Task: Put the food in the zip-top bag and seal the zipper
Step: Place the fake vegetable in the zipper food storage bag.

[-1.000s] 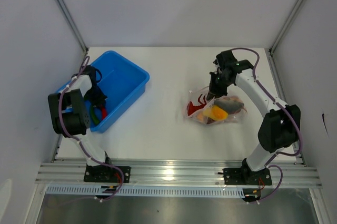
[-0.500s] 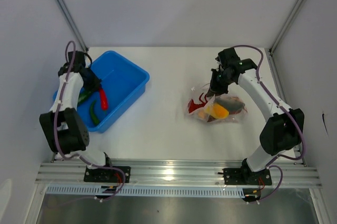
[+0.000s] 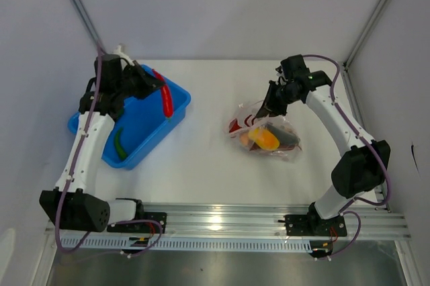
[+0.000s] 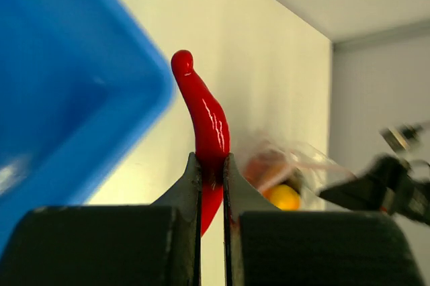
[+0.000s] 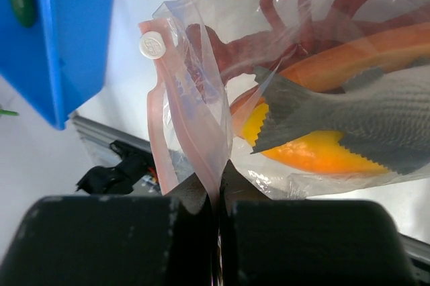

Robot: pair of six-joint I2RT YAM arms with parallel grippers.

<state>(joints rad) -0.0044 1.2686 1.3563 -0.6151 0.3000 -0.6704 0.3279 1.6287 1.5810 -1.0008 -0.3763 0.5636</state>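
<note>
Two pincers show. One chilli (image 4: 201, 108) sits gripped in the left pincer (image 4: 211, 168). One bag (image 5: 195, 98) hangs from the right pincer (image 5: 218, 188), holding one fish (image 5: 363, 121), one orange piece (image 5: 376, 48), one yellow piece (image 5: 316, 148) and one red octopus. By the left pincer stands one bin (image 3: 144, 118), holding two green vegetables (image 3: 119, 145).

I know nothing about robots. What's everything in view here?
table: one, white, beneath everything
blue bin: one, blue, table's left side
green vegetables: two, green, inside the bin
red chilli: one, red, held over the bin's rim
zip-top bag: one, clear, right of centre
zipper: one, pink, along the bag's mouth
red octopus: one, red, inside the bag
orange and yellow pieces: count unclear, inside the bag
grey fish: one, grey, inside the bag
left gripper: one, black, shut on the red chilli
right gripper: one, black, shut on the bag's mouth
</note>
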